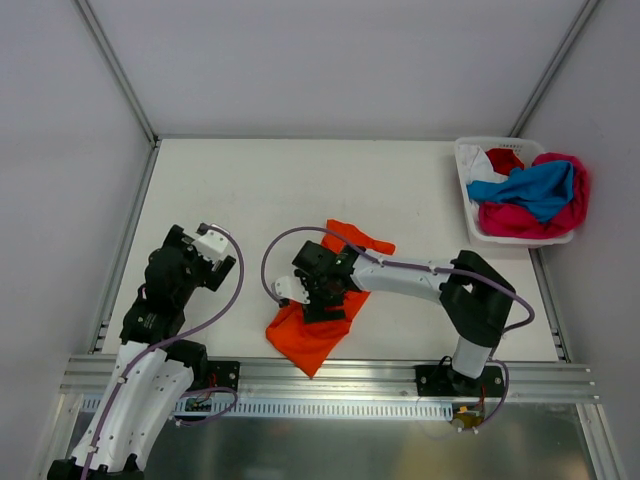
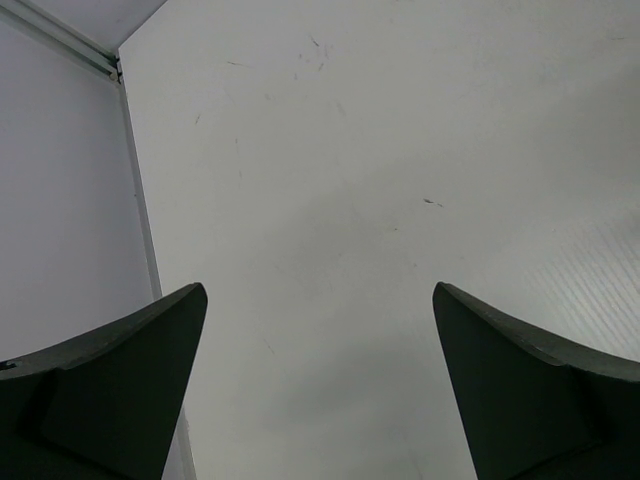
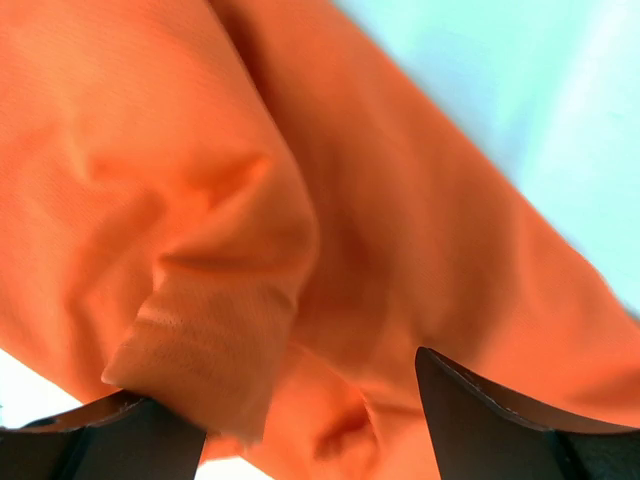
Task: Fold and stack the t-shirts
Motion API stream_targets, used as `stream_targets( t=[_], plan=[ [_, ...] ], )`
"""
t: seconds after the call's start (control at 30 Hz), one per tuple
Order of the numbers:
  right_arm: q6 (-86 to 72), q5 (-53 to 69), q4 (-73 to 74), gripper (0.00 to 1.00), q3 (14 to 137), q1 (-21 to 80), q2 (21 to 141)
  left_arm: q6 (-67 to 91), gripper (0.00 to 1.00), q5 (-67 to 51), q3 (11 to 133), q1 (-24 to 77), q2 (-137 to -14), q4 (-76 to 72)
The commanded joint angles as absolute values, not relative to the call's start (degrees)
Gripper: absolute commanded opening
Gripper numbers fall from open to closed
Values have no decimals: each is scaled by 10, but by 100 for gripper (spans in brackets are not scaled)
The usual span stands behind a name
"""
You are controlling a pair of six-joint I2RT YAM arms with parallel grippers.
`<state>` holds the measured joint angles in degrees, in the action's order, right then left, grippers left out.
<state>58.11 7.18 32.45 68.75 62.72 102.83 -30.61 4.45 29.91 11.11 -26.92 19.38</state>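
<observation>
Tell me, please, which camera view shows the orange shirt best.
Top external: it shows most of the orange shirt crumpled on the table beneath the right gripper. The right wrist view shows only blurred close-up folds between its fingers; the left wrist view shows none of it.

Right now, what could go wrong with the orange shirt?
1. The orange t-shirt lies crumpled, and a fold drapes against one finger of the open right gripper. Lifting away could drag the cloth and bunch it more.
2. Its lower tip lies close to the near edge of the table, so a tug that way might slide it off.
3. The left gripper is open over bare table, away from the shirt, so nothing pins it down.
</observation>
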Motion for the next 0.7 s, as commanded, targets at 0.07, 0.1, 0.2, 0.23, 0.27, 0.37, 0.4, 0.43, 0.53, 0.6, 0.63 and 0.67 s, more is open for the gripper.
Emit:
stream_targets(
  t=[0.07,0.1,0.2,0.23,0.27,0.37,0.4,0.43,0.53,0.6,0.63,0.67],
  plan=[
    [571,20,339,84,699,617,968,-301,99,21,313,105,-266,197],
    [574,14,339,84,700,615,966,-300,99,18,312,105,-266,197],
    [584,4,338,84,711,602,962,-298,99,17,312,105,-270,197],
    [587,-18,338,84,717,597,965,-299,99,15,312,105,-272,197],
    [589,-19,339,84,722,584,968,-299,99,14,313,105,-274,196],
    [592,-26,336,84,743,562,982,-298,99,13,314,105,-279,197],
    [592,-28,332,84,745,558,984,-297,99,12,314,105,-279,196],
    [592,-34,324,84,745,555,987,-297,99,12,313,105,-279,196],
    [587,-61,301,84,733,550,997,-300,99,11,309,105,-274,197],
    [582,-93,272,84,724,548,1004,-301,99,7,305,105,-272,196],
    [580,-104,265,84,722,547,1005,-301,99,3,304,105,-265,201],
    [578,-121,250,84,716,542,1004,-302,99,-3,303,105,-258,206]
  ],
)
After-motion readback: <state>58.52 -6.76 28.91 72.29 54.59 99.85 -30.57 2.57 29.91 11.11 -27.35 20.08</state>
